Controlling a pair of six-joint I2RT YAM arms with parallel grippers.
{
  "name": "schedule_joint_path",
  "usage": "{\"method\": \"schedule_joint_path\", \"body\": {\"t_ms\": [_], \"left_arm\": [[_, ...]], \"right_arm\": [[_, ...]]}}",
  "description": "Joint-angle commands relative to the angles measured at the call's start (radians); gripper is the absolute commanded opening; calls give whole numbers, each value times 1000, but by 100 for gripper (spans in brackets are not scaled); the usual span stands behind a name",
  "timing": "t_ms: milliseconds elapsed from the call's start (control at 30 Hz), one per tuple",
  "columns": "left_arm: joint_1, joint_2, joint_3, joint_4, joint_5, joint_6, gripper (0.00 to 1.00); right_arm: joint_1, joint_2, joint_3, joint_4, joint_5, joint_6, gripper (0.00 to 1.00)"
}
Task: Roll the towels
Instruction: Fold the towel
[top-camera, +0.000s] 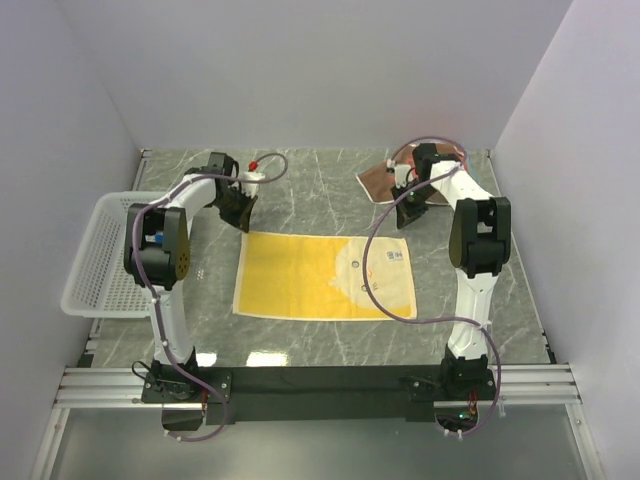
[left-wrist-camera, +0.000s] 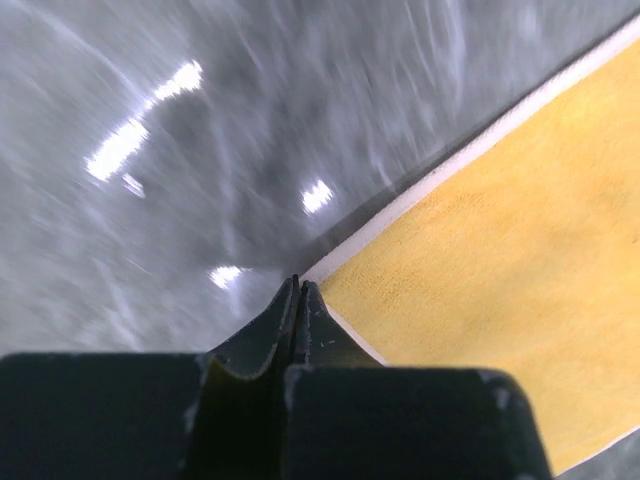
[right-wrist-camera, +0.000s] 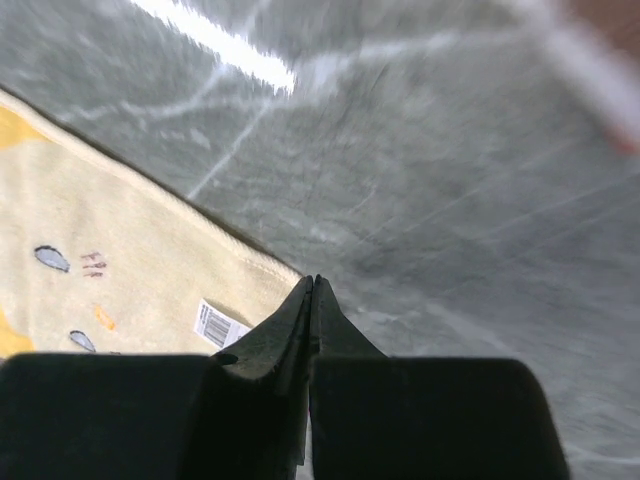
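Room: plain white walls close in the back and both sides.
Bench: grey marbled top with pale veins, glossy enough to show light glints in both wrist views.
Basket: white plastic mesh, at the left edge of the bench, just beside the left arm.
Left claw: jaws pressed together, its tips down at the far left corner of the yellow towel. I cannot tell whether cloth is caught between them.
Yellow towel: spread flat in the middle of the bench between the two arms, long side running left to right. It is deep yellow over most of it and paler cream toward the right end, with a pale border along the edge.
Label: small white tag with a barcode, lying on the cream part near the far right corner.
Right claw: jaws shut tight, its tips at the far right corner of the yellow towel. Whether cloth is pinched there cannot be told.
Brown-and-orange towel: lies on the far right part of the bench, beyond the right claw, partly hidden by that arm.
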Motion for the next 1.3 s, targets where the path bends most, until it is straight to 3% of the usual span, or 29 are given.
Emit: {"method": "schedule_joint_path", "body": {"t_ms": [0, 133, 267, 400, 500, 633, 1267], "left_arm": [[6, 31, 140, -33, 11, -1, 0], [26, 37, 214, -48, 40, -1, 1], [32, 13, 186, -45, 43, 7, 0], [32, -9, 117, -21, 45, 13, 0], [32, -15, 86, -10, 52, 7, 1], [32, -14, 71, -12, 54, 10, 0], [32, 0, 56, -9, 59, 13, 0]], "right_arm": [[-28, -21, 122, 1, -26, 18, 0], [-48, -19, 179, 0, -43, 22, 0], [-54, -22, 176, -31, -58, 11, 0], [-54, 22, 164, -109, -71, 14, 22], [-53, -8, 39, -53, -49, 17, 31], [-51, -6, 18, -39, -45, 17, 36], [-10, 42, 29, -54, -54, 23, 35]]}}
